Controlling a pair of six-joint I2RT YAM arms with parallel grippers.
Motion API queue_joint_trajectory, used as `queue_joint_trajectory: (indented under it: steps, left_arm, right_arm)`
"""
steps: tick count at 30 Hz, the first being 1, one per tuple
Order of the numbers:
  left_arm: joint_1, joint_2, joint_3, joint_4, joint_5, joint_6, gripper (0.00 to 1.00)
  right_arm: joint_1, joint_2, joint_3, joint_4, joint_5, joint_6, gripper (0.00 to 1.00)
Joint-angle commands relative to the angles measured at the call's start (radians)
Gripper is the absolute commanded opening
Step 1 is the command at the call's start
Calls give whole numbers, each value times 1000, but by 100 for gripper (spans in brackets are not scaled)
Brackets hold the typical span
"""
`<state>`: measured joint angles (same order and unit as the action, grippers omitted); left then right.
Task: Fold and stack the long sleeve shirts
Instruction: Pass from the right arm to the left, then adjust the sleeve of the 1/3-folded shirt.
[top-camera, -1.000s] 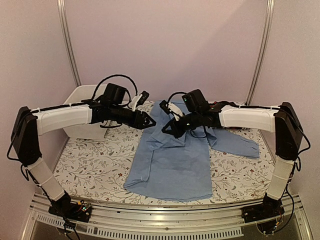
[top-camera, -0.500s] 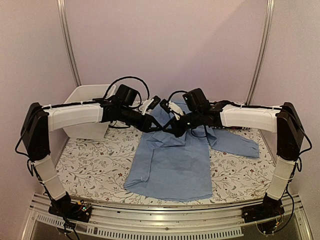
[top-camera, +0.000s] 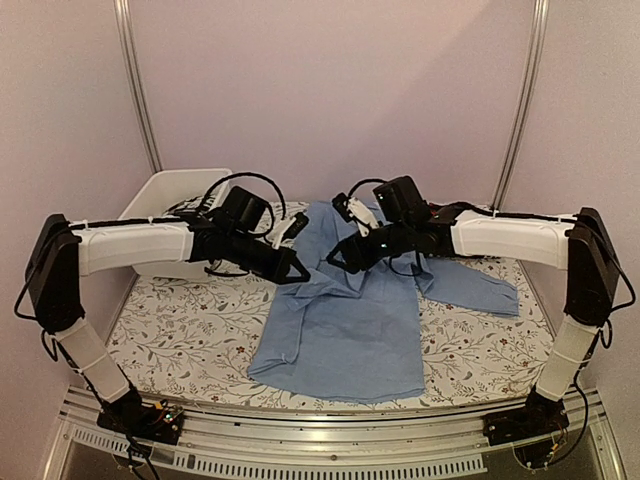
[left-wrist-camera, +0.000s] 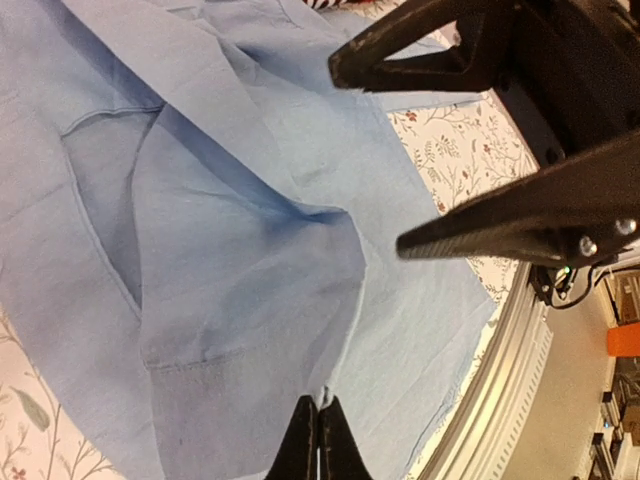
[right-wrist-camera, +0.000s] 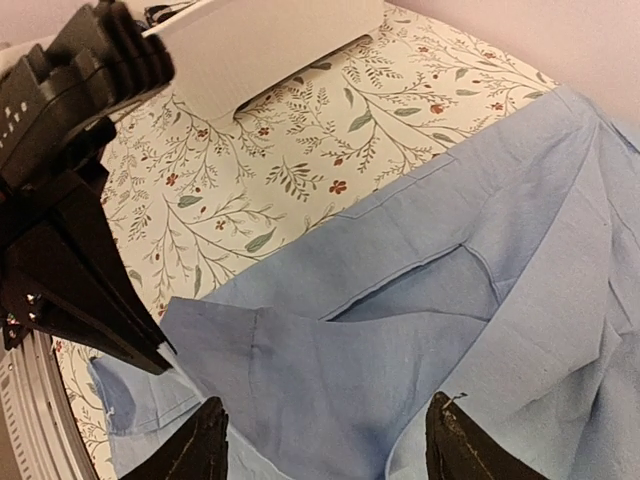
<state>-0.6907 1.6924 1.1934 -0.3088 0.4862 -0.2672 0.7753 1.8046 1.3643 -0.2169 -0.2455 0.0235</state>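
The desk (top-camera: 190, 320) has a cream cover with a small leaf-and-flower print. A white plastic bin (top-camera: 172, 186) sits at its back left corner. A ribbed metal rail (top-camera: 330, 428) runs along the near edge, and two slim metal poles (top-camera: 135, 80) stand against pale lilac walls.

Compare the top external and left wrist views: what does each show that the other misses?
Only top external: the white bin at the table's far left, and the light blue shirt seen whole. Only left wrist: a close look at the left claw, its tips closed on the shirt's edge. Both: the shirt, the floral table cover, and the right claw open above the cloth.
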Motion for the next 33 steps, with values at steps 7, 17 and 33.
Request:
queue_joint_trajectory:
  steps: [7,17,33]
  left_arm:
    - [31,-197,-108,-38,-137,-382,0]
    - [133,-335,-434,488,88,-1054,0]
    - [133,-387,-680,565,6,-1331,0]
  right_arm:
    - [-71,-72,-70,46,190,196,66]
    - [-79,-64,-132,77,233,302,65]
    - [-43,-31,-174,107,211,342,63]
